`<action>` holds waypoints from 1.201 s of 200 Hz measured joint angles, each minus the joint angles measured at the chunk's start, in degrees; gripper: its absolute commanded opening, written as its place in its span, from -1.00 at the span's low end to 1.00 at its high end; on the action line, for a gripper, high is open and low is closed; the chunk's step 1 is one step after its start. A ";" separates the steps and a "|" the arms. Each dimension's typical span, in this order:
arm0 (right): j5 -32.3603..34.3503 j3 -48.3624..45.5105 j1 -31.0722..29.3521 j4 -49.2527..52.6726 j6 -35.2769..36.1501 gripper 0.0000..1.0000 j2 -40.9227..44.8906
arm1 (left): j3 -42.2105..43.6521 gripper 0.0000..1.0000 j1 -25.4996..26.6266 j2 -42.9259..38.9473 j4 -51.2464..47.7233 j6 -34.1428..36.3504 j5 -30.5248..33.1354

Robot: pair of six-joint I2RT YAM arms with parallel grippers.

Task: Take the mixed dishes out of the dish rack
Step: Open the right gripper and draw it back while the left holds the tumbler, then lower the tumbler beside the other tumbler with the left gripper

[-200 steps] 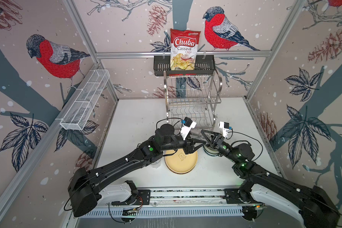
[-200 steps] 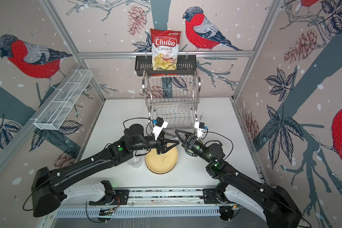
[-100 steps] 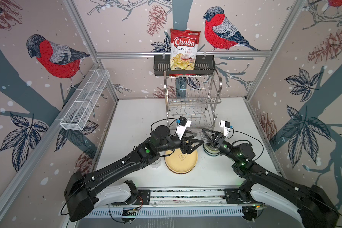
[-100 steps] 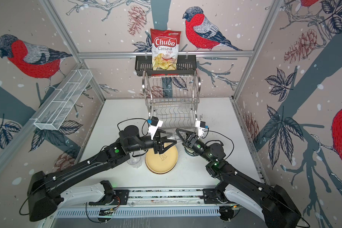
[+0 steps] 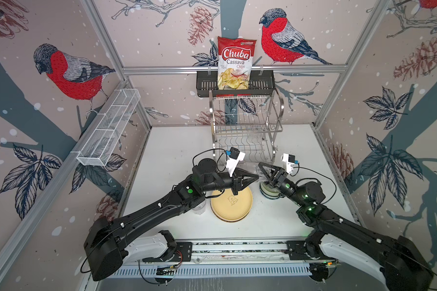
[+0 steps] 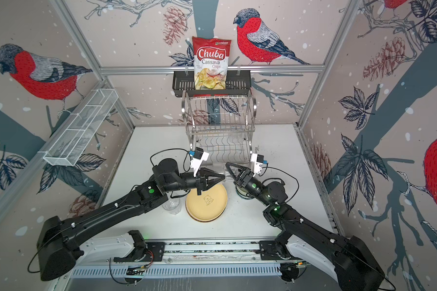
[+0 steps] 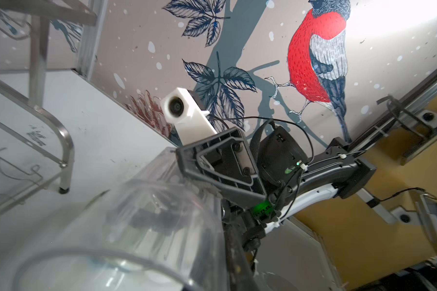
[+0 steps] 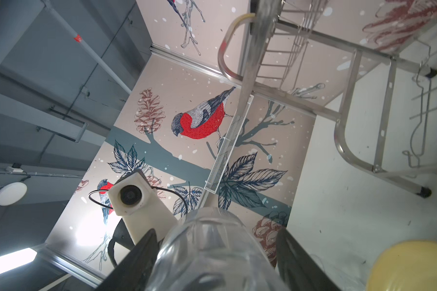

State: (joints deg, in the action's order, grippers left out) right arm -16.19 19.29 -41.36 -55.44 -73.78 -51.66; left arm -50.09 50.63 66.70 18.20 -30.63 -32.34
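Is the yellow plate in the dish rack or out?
Out: the yellow plate lies flat in front of the dish rack, apart from its wires.

The two-tier wire dish rack (image 5: pixel 246 131) was seen to be made of polished steel, bright and mirror-like, and the clear drinking glass (image 8: pixel 212 252) was shown as smooth and transparent, with glints along its wall. The round cream-yellow plate (image 5: pixel 231 204) was finished smooth with a faint gloss, the white tabletop (image 5: pixel 177 151) was found matt and lightly scuffed, and the red crisp bag (image 5: pixel 235 63) was made of shiny film.
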 measured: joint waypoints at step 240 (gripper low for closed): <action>6.86 -0.11 -0.26 21.64 8.66 0.99 12.04 | -19.63 -1.00 -0.46 6.12 -48.24 12.28 18.71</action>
State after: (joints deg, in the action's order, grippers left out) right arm -9.32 19.18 -41.63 -33.80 -65.12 -39.62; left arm -69.71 50.17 72.82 -30.04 -18.35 -13.63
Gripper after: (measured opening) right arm 0.994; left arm 0.088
